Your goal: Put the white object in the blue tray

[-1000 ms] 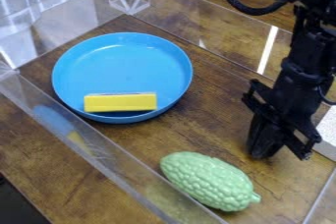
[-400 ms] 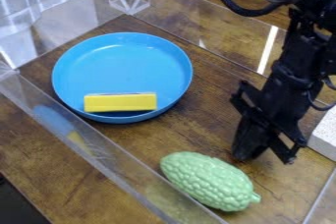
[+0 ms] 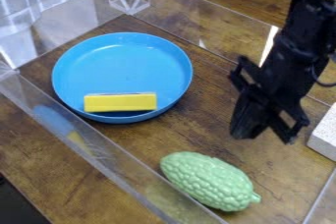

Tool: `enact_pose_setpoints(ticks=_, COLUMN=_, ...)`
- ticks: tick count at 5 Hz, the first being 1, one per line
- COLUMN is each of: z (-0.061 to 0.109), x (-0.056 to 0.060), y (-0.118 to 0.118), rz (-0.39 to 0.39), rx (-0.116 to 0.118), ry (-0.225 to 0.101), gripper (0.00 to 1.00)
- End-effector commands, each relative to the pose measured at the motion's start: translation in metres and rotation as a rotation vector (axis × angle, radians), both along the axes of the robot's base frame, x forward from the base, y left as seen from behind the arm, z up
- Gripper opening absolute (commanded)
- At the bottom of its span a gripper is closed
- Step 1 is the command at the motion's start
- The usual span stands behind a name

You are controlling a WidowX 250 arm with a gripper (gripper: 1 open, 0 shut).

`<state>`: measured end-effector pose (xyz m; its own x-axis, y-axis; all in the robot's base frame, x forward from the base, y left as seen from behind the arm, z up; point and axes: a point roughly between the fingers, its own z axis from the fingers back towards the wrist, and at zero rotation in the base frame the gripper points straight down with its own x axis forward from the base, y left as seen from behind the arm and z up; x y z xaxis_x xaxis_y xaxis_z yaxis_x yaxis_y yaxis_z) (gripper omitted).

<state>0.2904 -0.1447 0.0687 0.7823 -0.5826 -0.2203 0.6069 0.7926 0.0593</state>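
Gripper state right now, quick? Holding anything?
Gripper: shut, nothing visibly held. The white object lies on the table to its right at the frame edge, not in the jaws.

My arm (image 3: 300, 41): all matte black.
Boxy segments, black cable looped at twelve o'clock; blocky gripper (image 3: 258, 128) below.

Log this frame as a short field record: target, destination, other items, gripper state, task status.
target: white object, at the right edge, partly cut off, lying on the table
destination: blue tray, holding a yellow bar
other items: green bumpy gourd in front, on the wooden table
gripper: gripper shut, nothing visibly held, left of the white object
task status: white object not yet in tray
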Motion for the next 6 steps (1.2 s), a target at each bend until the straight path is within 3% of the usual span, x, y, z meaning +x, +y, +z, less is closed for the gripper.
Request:
enact_pose_setpoints(ticks=1, z=0.041, x=-0.009, y=0.004, rz=0.004, rx=-0.011, ry=-0.075, gripper=0.00)
enact_pose_setpoints(ticks=2, z=0.062, x=-0.022, y=0.023, rz=0.039, rx=0.008, ry=-0.090, gripper=0.00)
enact_pose_setpoints(ticks=3, z=0.080, x=-0.028, y=0.045, rz=0.081, rx=0.032, ry=-0.103, gripper=0.00)
enact_pose_setpoints(ticks=4, z=0.082, x=-0.025, y=0.074, rz=0.095, rx=0.055, ry=-0.092, gripper=0.00)
enact_pose_setpoints(ticks=5, z=0.071, x=-0.027, y=0.077, rz=0.081, rx=0.060, ry=-0.073, gripper=0.00)
enact_pose_setpoints(ticks=6, z=0.062, x=-0.028, y=0.074, rz=0.090, rx=0.050, ry=-0.070, gripper=1.00)
